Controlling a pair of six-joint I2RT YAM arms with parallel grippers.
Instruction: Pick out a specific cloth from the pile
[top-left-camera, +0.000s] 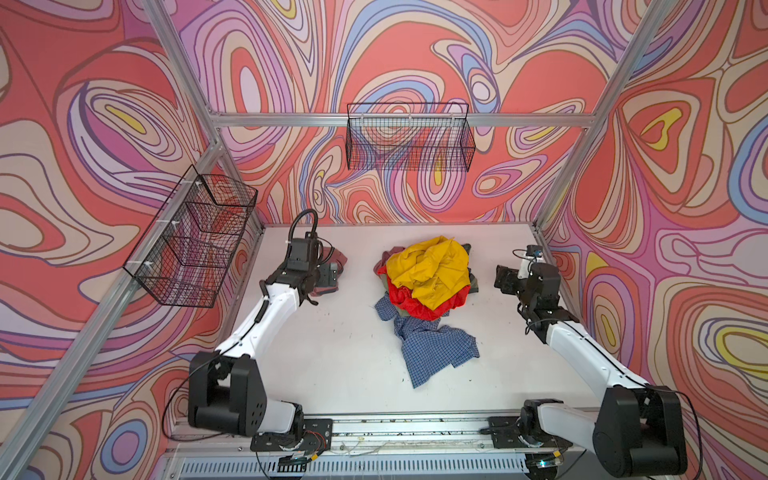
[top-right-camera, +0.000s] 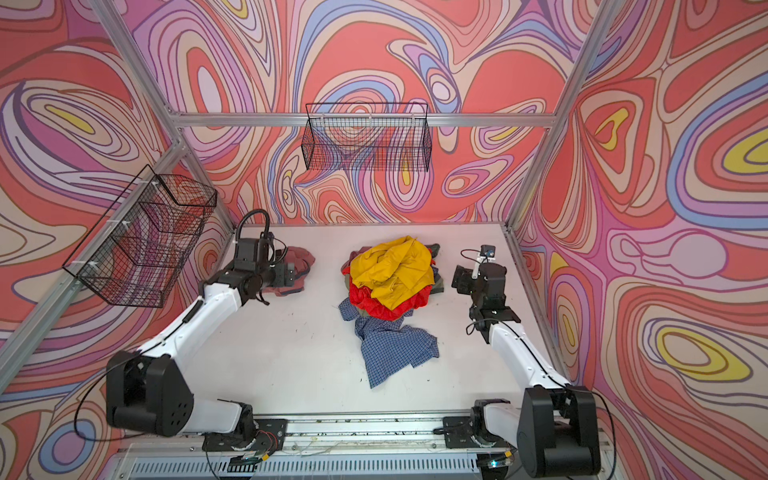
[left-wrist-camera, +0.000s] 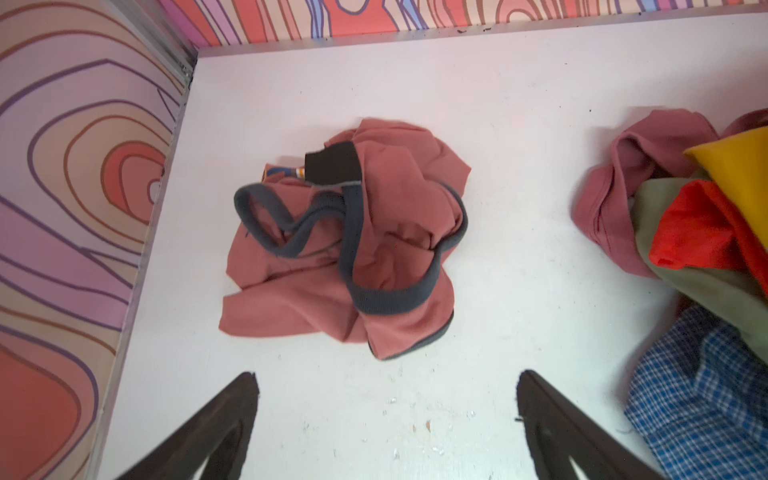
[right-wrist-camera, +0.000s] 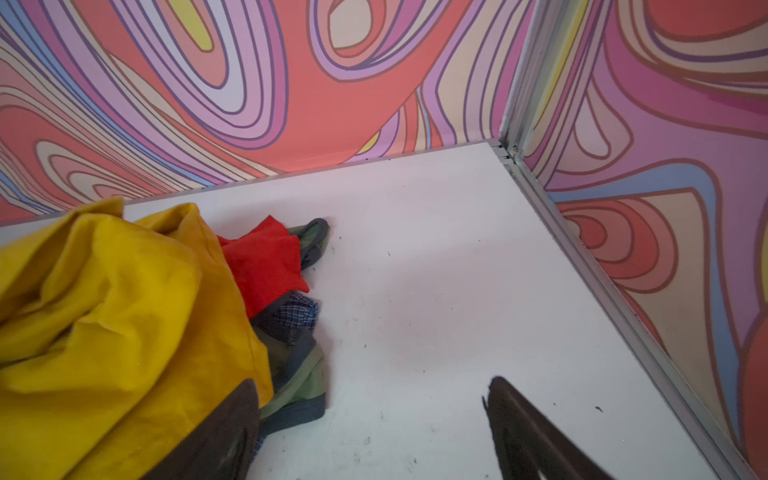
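Cloth (left-wrist-camera: 399, 257) lies ahead of the left end effector (left-wrist-camera: 386, 374), clear of the pile (top-left-camera: 428, 270). Both it and the right end effector (right-wrist-camera: 372, 380) gape empty; best lift away without snagging trim.

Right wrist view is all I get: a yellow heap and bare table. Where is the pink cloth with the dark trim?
Observer: The cloth lies alone on the table, to the left of the pile in both top views and not touching it.
Operator: Is the left arm holding it?
Observer: No. The left gripper is open, and its fingers are clear of the cloth with nothing between them.
Operator: Is anything else in the pile pink?
Observer: Yes. Another pink garment pokes out from under the yellow garment. I see no dark trim on it.
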